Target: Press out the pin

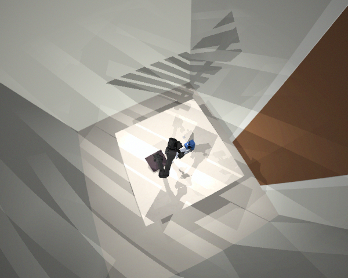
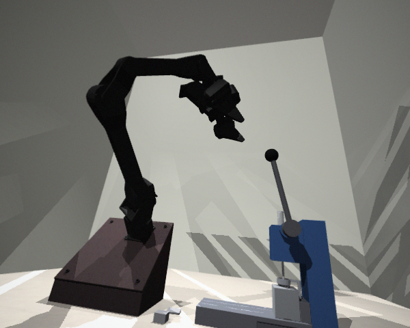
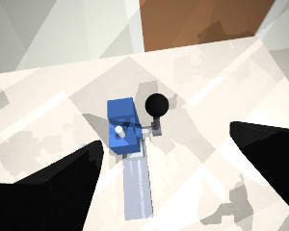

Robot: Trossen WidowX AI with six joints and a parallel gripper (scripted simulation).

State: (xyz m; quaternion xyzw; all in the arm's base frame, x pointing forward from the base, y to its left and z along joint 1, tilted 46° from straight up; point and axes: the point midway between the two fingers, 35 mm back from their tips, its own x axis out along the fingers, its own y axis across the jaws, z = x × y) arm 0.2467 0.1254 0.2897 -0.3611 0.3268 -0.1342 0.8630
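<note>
Block: white block is seated upright on press bed; in ext. view it is placed betw. 5 & 6 o'clock from tool, well below.
Punch: rod is lined up over block top, approx.; exact pin align. can't be confirmed.
Knob: black knob is set at abt 4 o'clock from fingertips in ext. view, near 11 in wrist view, beyond the tips.
Lever: long axis of lever is pointed betw. 11 & 12 in ext. view, i.e. raised.
Press: blue frame is found at abt 2 o'clock from tool in top view.
Tool: fingers are spread wide apart; nothing is held, nothing touched.
Pin/cup: not made out; whether pin is pressed out can't be told.
Next (judged): if pin is out, only a clean retreat is needed; if not, knob must be reached toward 4 & pulled down, w/o block being nudged.
</note>
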